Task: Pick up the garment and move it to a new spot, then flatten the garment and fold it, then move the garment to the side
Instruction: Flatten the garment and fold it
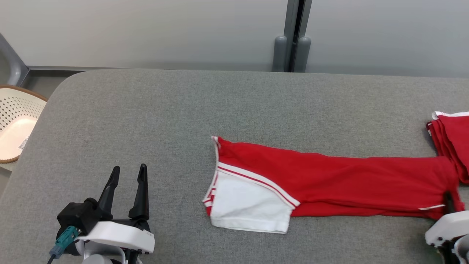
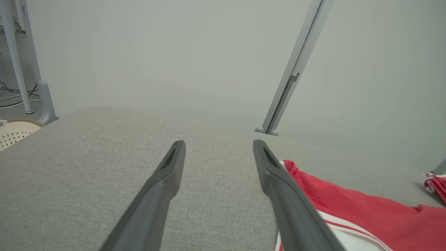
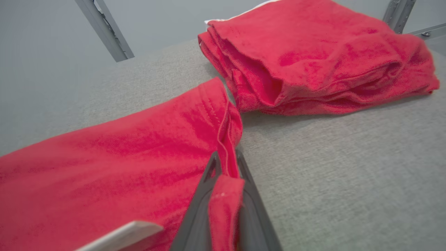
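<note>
The garment (image 1: 329, 179) is red with a white panel and white stripes, lying folded into a long band across the grey table (image 1: 154, 117). Its white end points left; its red right edge (image 3: 223, 139) is pinched between my right gripper's (image 3: 227, 160) two dark fingers, which are shut on the fabric. That same gripper (image 1: 447, 200) shows at the lower right of the head view, at the band's right end. My left gripper (image 1: 127, 173) stands open over bare table, left of the white end and apart from it. From the left wrist, the open fingers (image 2: 167, 174) frame table, with the garment (image 2: 348, 205) at their right.
A second folded red cloth pile (image 1: 452, 143) lies at the table's right edge, just beyond the pinched end (image 3: 313, 52). A cream perforated basket (image 1: 14, 121) stands off the table's left side. A grey wall with a post (image 1: 291, 36) runs behind the table.
</note>
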You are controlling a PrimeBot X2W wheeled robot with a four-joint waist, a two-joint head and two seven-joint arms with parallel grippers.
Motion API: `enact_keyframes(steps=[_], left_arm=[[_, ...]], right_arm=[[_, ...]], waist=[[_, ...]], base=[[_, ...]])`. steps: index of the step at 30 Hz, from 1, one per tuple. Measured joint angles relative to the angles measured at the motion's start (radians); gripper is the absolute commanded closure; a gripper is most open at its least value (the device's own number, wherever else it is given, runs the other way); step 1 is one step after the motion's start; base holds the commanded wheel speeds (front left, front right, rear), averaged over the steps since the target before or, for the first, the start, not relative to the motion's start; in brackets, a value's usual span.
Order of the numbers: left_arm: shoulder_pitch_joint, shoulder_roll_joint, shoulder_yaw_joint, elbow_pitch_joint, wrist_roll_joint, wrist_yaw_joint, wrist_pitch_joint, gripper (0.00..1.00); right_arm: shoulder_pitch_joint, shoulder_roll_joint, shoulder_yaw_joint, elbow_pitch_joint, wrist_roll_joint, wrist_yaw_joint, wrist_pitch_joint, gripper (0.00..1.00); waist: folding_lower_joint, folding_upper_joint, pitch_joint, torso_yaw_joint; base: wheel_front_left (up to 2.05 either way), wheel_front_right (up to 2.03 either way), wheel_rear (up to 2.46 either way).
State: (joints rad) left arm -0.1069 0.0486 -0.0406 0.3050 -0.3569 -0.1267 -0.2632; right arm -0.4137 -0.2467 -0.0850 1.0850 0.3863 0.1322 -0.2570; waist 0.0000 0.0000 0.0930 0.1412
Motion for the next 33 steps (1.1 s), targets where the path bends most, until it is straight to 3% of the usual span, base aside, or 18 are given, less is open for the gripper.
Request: enact_keyframes(steps=[4, 14, 26, 33], left_arm=[[0.003, 0.0, -0.003, 0.004, -0.002, 0.0, 0.0, 0.0], [0.036, 0.0, 0.0, 0.01, -0.013, 0.002, 0.0, 0.0], [0.058, 0.0, 0.006, 0.02, -0.011, 0.004, 0.0, 0.0], [0.06, 0.0, -0.009, 0.022, -0.012, 0.004, 0.0, 0.0]], right_arm=[[0.024, -0.052, -0.055, -0.045, -0.022, 0.0, -0.004, 1.0], [0.107, 0.011, 0.019, -0.333, 0.034, -0.001, -0.006, 1.0], [0.151, 0.149, 0.283, -0.613, 0.093, -0.001, 0.064, 1.0], [0.147, 0.193, 0.469, -0.627, 0.125, -0.001, 0.104, 1.0]], waist=[[0.0, 0.0, -0.021, -0.004], [0.0, 0.0, -0.069, -0.021], [0.0, 0.0, -0.117, 0.003], [0.0, 0.0, -0.122, 0.044]], base=[[0.0, 0.0, 0.0], [0.0, 0.0, 0.0], [0.0, 0.0, 0.0], [0.0, 0.0, 0.0]])
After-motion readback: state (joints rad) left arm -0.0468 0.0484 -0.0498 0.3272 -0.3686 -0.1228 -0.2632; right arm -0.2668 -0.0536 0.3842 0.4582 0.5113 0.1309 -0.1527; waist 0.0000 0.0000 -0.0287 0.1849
